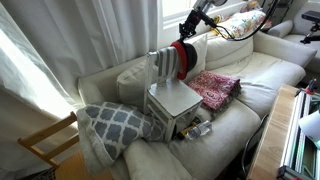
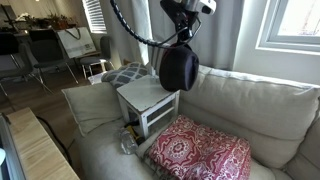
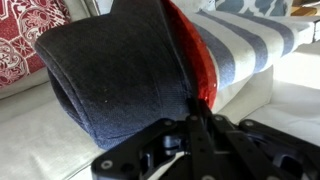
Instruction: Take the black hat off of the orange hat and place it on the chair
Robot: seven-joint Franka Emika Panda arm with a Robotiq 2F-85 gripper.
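Sofa cushions of pale cream fabric [image 2: 250,100] spread below the pincer [image 2: 182,36] in both exterior views. Beneath it and slightly aside stands the small pale grey-white chair with slatted back and flat square seat [image 2: 150,97]. A pink-red patterned cloth [image 2: 200,150] lies lower still, on the sofa just beside the chair. Directly under the pincer hangs the plain black round hat of soft felt-like weave [image 3: 120,80], its domed crown sagging. Pressed against one side of it is the bright red-orange rounded hat [image 3: 197,70], showing only as a narrow strip. The pincer's fingers are clamped tight on the black hat's edge, where the two hats meet. Both hang beside the chair's slatted back.
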